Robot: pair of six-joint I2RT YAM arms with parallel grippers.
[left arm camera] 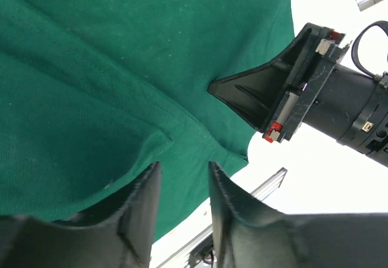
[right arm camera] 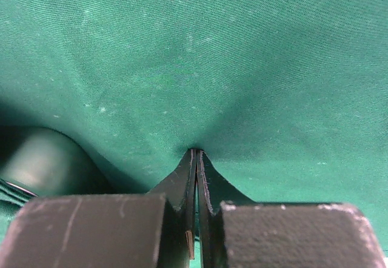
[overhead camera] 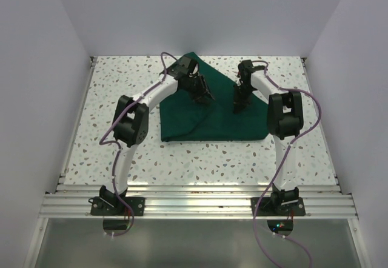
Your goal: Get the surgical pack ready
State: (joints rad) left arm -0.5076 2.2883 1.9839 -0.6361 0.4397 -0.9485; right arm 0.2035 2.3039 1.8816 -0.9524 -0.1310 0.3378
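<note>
Nearest the left gripper (left arm camera: pixel 183 170), its fingers are seen standing apart with nothing caught between them. Through the gap the surgical pack (left arm camera: pixel 121 68), the dark green cloth drape, is seen, lying just beyond the tips, along with some white table and a metal rail. A doubled edge of the cloth is found just ahead of one finger, ending in a small corner. A little farther ahead and off to the side of those fingers, the right gripper (left arm camera: pixel 215 89) is met. Its jaws are pressed together and its tip is set into the cloth, so that creases are drawn towards it. Whether a pinch of fabric is trapped between the closed tips cannot be told. Farther out, the drape is seen spread under both tools on the speckled table (overhead camera: pixel 200 159). It is partly folded into a rough wedge, straight along the edge nearer the arm bases and running to a point beyond the grippers; no compact bundle is formed yet. The step in hand is judged to be midway through the folding, with the cloth probably anchored by the right tool while the left is free for a new hold. For the next move, a loose edge or corner would need to be straddled by the open fingers and closed upon. It would then need to be carried across without the layers underneath being dragged.
</note>
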